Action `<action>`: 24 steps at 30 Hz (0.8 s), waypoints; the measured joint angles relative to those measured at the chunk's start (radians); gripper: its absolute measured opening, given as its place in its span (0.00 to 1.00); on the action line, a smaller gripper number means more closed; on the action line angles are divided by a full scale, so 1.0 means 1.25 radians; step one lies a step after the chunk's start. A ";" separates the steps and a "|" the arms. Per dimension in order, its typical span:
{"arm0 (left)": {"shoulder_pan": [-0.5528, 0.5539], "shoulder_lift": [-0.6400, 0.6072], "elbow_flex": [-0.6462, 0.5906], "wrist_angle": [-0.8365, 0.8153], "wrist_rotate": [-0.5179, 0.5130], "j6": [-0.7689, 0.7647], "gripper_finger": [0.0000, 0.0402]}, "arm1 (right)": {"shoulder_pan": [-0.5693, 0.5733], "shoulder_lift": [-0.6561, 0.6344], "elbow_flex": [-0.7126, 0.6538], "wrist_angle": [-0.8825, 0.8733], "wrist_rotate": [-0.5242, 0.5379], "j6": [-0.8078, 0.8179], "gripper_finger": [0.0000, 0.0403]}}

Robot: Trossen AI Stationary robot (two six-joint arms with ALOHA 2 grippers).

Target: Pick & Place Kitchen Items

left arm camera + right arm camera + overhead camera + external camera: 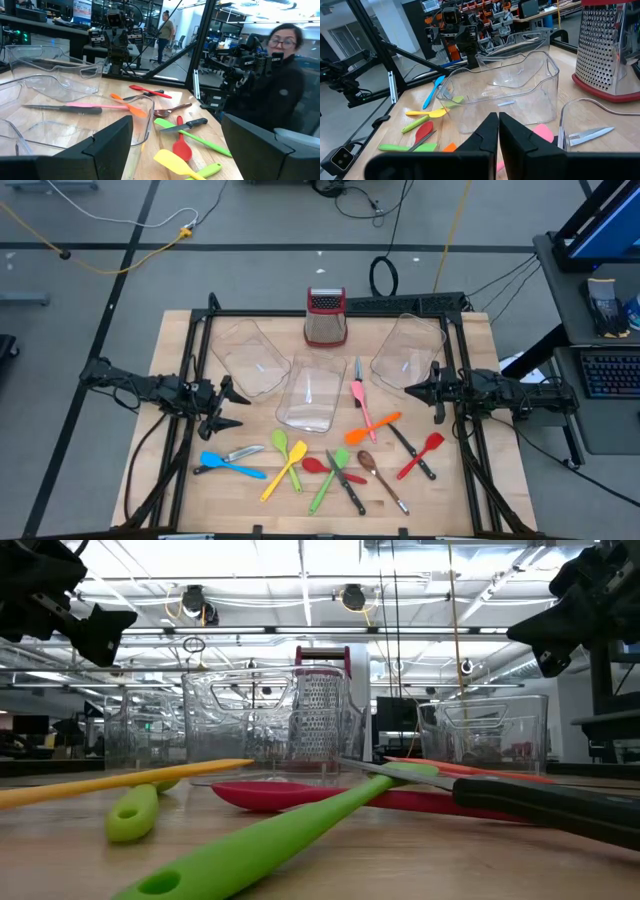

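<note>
Several kitchen items lie loose on the wooden table's near half. They include a blue spatula (225, 465), a yellow spatula (285, 470), a green spatula (330, 478), a red spoon (322, 466), a brown spoon (380, 475), an orange spatula (372, 428), a red spatula (420, 455) and black-handled knives (347, 485). A pink spatula (360, 402) lies beside the middle bin. My left gripper (228, 408) hovers open at the table's left, above the table and touching nothing. My right gripper (415, 390) hovers shut and empty at the right, beside the right bin.
Three clear plastic bins stand at the back left (245, 355), the middle (310, 395) and the back right (408, 352). A red-topped metal grater (325, 315) stands at the far edge. A black frame (330, 310) runs round the table. A person (285, 75) shows beyond the table.
</note>
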 joint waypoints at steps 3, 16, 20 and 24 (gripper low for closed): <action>0.000 0.000 0.000 0.000 0.000 0.000 0.77 | 0.000 0.000 0.000 0.000 0.000 0.000 0.02; 0.000 0.000 0.000 0.000 0.000 -0.001 0.77 | 0.000 0.000 0.000 0.000 0.000 0.000 0.02; 0.000 0.000 0.000 0.000 0.000 0.000 0.77 | 0.000 0.000 0.000 0.000 0.000 0.000 0.02; 0.000 0.000 0.000 0.000 0.000 0.000 0.77 | 0.000 0.000 0.000 0.021 0.001 -0.069 0.02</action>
